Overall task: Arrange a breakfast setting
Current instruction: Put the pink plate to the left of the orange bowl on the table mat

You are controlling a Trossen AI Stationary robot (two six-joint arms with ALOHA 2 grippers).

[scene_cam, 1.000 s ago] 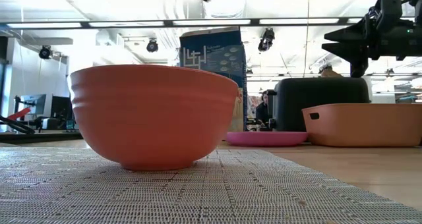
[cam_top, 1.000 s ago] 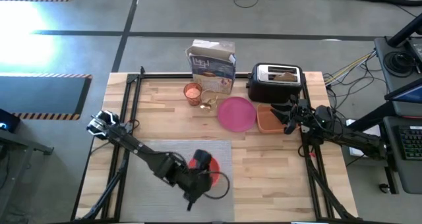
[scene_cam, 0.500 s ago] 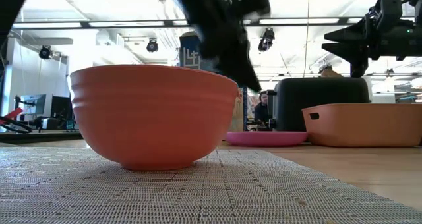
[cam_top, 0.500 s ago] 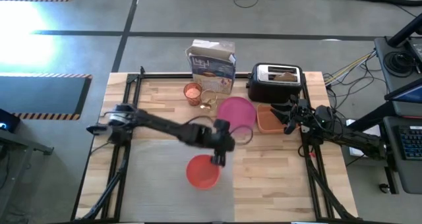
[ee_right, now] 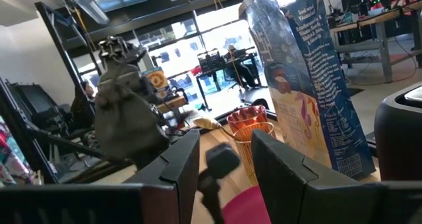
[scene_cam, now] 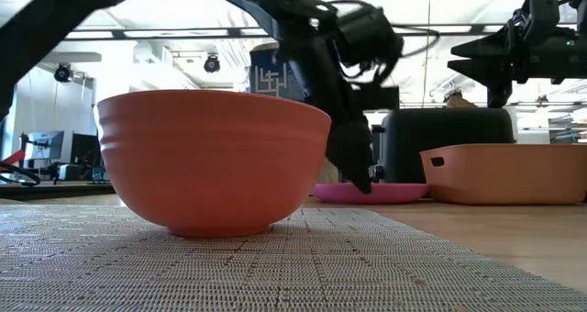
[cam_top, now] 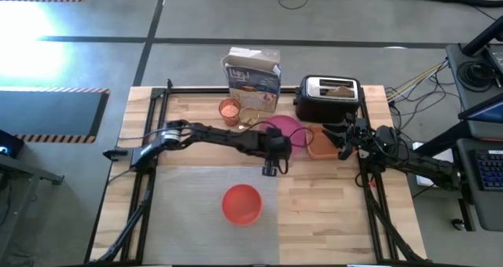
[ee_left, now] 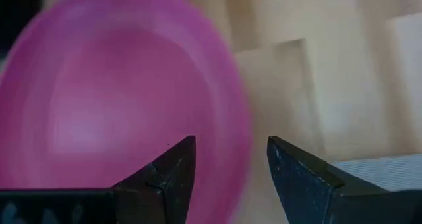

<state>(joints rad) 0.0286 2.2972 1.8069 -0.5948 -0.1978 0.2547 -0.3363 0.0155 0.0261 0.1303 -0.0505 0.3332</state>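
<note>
Left pincer (cam_top: 271,170) hanging just off the lower left edge of the round pink plate (cam_top: 284,135) in the middle of the high view, fingers apart and empty, with the plate rim lined up under the gap in the left wrist view. Right pincer (cam_top: 343,152) parked at centre right above the orange tray (cam_top: 318,144), jaws slightly apart, gripping nothing.

Orange bowl (cam_top: 241,203) already set lower centre on the grey woven placemat (cam_top: 189,212); plate not yet on the mat, resting on bare bench (cam_top: 330,212) beside the tray.

Risks, as a judgement: thin, low, smooth plastic rim, easy to slip out of a shallow pinch; a finger pressing down on the edge likely to tip the plate or shove it into the tray. Coarse weave of the mat apt to catch a dragged rim. Ridged, rounded, matte bowl close to the carry path, so a low sweep could knock it.
</note>
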